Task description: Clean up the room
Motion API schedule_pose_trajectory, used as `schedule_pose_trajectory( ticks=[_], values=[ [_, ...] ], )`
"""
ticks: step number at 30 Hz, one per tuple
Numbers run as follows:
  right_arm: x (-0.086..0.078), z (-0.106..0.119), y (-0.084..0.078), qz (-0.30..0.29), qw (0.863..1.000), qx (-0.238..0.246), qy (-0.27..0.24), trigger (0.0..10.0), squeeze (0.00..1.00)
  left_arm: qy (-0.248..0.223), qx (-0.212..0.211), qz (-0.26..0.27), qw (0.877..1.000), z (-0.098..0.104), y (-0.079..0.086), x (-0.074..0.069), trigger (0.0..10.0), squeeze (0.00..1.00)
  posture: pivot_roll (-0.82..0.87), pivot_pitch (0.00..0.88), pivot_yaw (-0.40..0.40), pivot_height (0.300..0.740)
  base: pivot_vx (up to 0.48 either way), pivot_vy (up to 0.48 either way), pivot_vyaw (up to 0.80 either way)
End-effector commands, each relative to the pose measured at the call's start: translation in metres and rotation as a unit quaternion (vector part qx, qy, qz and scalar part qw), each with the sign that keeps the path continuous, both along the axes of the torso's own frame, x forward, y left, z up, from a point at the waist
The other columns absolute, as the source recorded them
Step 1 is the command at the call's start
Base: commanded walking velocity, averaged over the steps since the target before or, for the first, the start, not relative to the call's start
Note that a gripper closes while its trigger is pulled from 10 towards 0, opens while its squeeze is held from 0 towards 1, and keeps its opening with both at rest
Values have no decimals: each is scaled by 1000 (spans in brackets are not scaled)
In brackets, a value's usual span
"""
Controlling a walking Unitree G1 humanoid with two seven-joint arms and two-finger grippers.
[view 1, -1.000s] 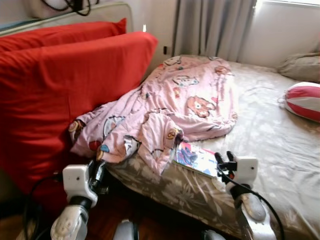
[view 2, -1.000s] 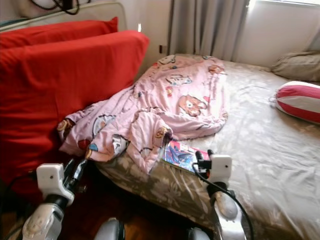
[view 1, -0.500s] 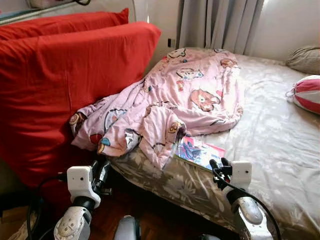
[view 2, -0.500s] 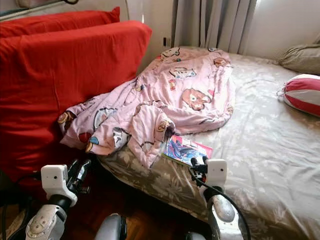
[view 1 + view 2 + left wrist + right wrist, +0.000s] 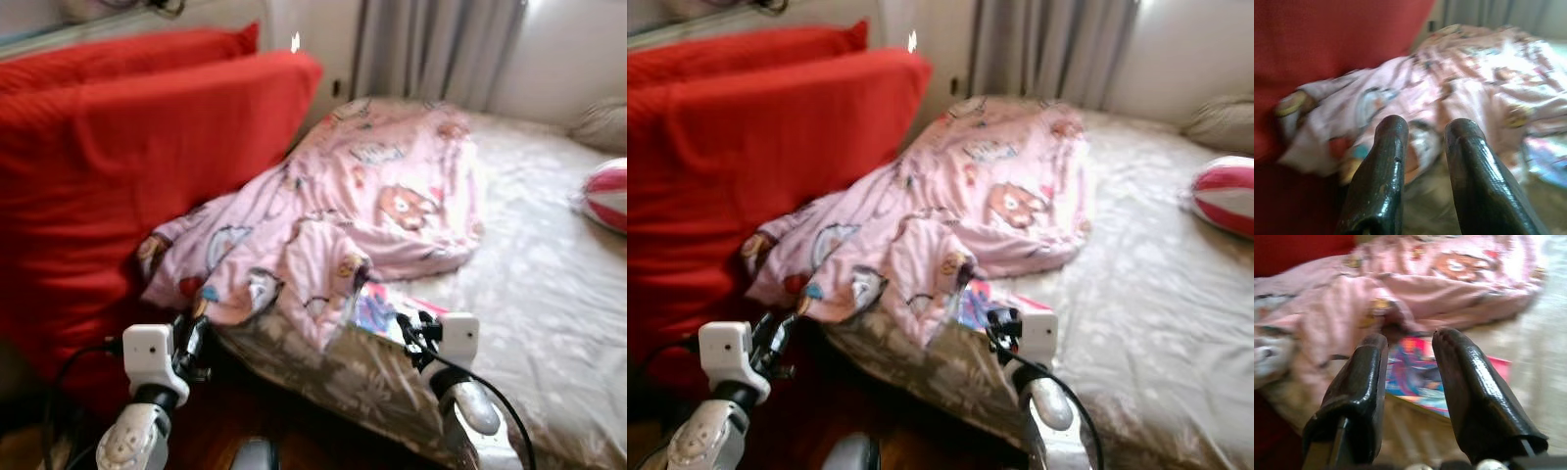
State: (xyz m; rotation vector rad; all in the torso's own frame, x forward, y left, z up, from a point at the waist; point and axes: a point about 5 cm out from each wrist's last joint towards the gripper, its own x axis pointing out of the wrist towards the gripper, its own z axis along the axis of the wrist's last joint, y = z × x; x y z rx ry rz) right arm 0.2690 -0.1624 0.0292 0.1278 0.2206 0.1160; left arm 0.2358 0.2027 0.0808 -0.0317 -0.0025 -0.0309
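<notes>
A pink cartoon-print blanket (image 5: 362, 206) lies crumpled across the near left part of the bed (image 5: 549, 284), one end hanging over the bed's edge. A colourful picture book (image 5: 384, 309) pokes out from under it near the bed's edge, also seen as the book (image 5: 1415, 377) in the right wrist view. My right gripper (image 5: 409, 327) hovers just before the book, fingers (image 5: 1364, 382) open and empty. My left gripper (image 5: 192, 338) is low, below the blanket's hanging end, fingers (image 5: 1386, 166) open and empty.
Large red cushions (image 5: 118, 166) stand against the bed's left side. A red-and-white striped pillow (image 5: 609, 194) and a beige pillow (image 5: 600, 122) lie at the far right. Grey curtains (image 5: 431, 49) hang behind. Dark wood floor (image 5: 294, 441) lies below the bed edge.
The camera has shifted and the picture is blurred. My right gripper has come a little closer to the book; the left gripper stays about where it was.
</notes>
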Motion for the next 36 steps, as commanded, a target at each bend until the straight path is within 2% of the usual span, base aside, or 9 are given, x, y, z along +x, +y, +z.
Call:
schedule_pose_trajectory(
  ticks=[1, 13, 19, 24, 26, 31, 32, 35, 36],
  values=[
    [1, -1, -3, -6, 1000, 2, 8, 10000, 0, -1, 1, -9, 1000, 2, -3, 1, 10000, 0, 117, 0, -6, 626, 337, 0, 0],
    [2, -14, 3, 28, 999, -2, 45, 10000, 0, -6, -2, -10, 1000, 5, -4, 1, 10000, 0, 121, 0, -5, 626, 305, 0, 0],
    [5, -27, 4, 49, 994, -33, 88, 10000, 0, -8, -9, -13, 1000, 8, -6, 0, 10000, 0, 126, 0, 0, 626, 0, 0, 0],
    [12, -37, 1, 50, 987, -66, 136, 10000, 0, -11, -14, -19, 1000, 11, -11, 7, 10000, 0, 144, 0, 4, 626, 0, 0, 0],
    [13, -42, -1, 50, 980, -96, 168, 10000, 1000, -15, -13, -22, 1000, 14, -12, 10, 10000, 0, 152, 12, 4, 626, 0, 0, 0],
    [13, -48, -8, 37, 966, -142, 211, 10000, 1000, -26, -7, -15, 1000, 22, -5, 20, 10000, 0, 167, 43, 3, 626, 0, 0, 0],
    [11, -50, -10, 39, 960, -164, 224, 10000, 1000, -30, -9, -6, 999, 25, -2, 23, 10000, 0, 177, 58, 0, 626, 0, 0, 0],
    [10, -52, -15, 35, 956, -178, 232, 10000, 1000, -38, -16, 4, 999, 30, 0, 25, 10000, 0, 191, 83, -3, 626, 0, 0, 0],
    [8, -53, -21, 24, 953, -188, 237, 10000, 1000, -40, -19, 5, 999, 31, -1, 23, 10000, 0, 190, 105, -1, 626, 0, 0, 0]
  ],
)
